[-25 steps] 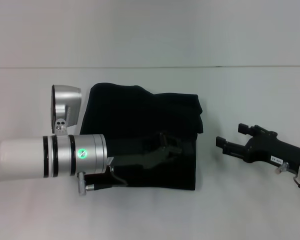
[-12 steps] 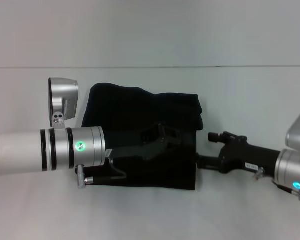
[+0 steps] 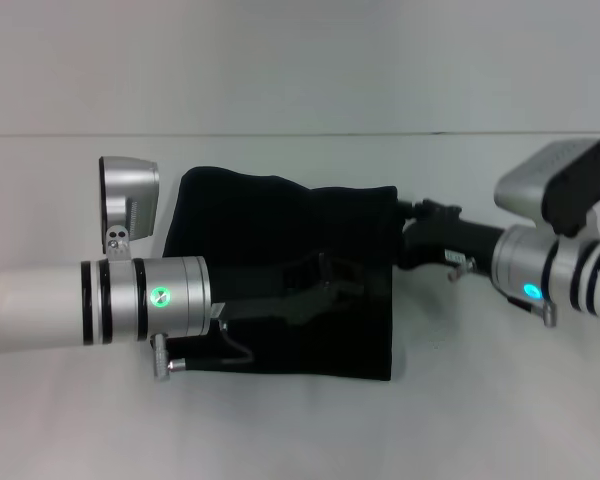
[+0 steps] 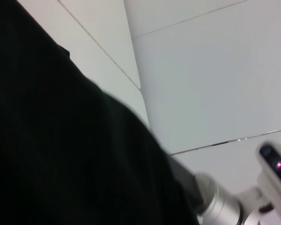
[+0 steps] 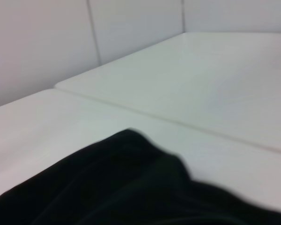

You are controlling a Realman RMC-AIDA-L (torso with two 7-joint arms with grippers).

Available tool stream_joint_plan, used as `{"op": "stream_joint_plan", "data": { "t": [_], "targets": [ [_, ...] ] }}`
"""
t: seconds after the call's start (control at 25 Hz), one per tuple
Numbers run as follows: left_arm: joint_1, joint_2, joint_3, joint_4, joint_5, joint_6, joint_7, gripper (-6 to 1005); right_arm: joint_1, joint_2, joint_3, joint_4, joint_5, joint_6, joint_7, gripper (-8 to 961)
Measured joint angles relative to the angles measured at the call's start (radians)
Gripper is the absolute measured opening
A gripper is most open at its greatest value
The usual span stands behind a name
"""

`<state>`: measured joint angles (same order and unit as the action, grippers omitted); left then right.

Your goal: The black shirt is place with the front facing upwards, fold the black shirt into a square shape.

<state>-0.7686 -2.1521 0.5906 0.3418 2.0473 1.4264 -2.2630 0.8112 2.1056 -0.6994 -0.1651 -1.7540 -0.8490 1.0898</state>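
The left gripper [image 3: 332, 283] reaches in from the left and lies over the middle of the black shirt [image 3: 270, 225], black against black, so whether its claw is open or closed cannot be told. Its silver and white arm crosses the near left part of the white table [image 3: 300, 430] and covers the shirt's left near corner from the head view.

The black shirt lies folded into a rough rectangle at the centre of the table, with no lettering showing on the upper face. Its far edge is uneven, higher on the left, and its right far corner bulges in a small bunched fold. The near edge runs fairly straight. Bare table surrounds the cloth on the far side, along the near side and to the right below the other arm. In the left wrist view the shirt fills the lower left of the picture.

The right gripper [image 3: 408, 232] comes in from the right and touches the shirt's right far corner; its claw merges with the dark cloth, but it is open. The right wrist view shows a rounded black fold close up, with open table beyond
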Motion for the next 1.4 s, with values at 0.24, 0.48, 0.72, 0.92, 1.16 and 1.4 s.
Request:
{"op": "stream_joint_plan", "data": {
  "t": [0.24,0.48,0.72,0.92,1.16,1.4],
  "targets": [
    [0.007,-0.008,0.015,-0.012,0.012,-0.037,0.03,18,0.029,-0.003,0.001,-0.013,0.112,0.072,-0.001,944],
    [-0.001,-0.012,0.083,-0.05,0.011,-0.145,0.039,19,0.014,-0.006,0.001,-0.046,0.14,0.099,-0.002,945],
    [-0.011,-0.017,0.089,-0.069,0.0,-0.148,0.039,58,-0.01,-0.006,0.023,-0.048,0.155,0.183,-0.001,945],
    [-0.006,-0.018,0.081,-0.077,-0.048,-0.085,0.074,135,-0.077,-0.01,0.106,-0.059,0.271,0.173,-0.001,944],
    [0.035,0.007,0.08,-0.075,-0.189,0.076,0.098,283,-0.178,-0.019,0.124,-0.069,0.354,-0.012,0.007,944],
    [0.063,0.059,0.075,-0.06,-0.205,0.181,0.079,539,-0.215,-0.025,0.081,-0.075,0.257,-0.24,0.001,945]
  ]
}}
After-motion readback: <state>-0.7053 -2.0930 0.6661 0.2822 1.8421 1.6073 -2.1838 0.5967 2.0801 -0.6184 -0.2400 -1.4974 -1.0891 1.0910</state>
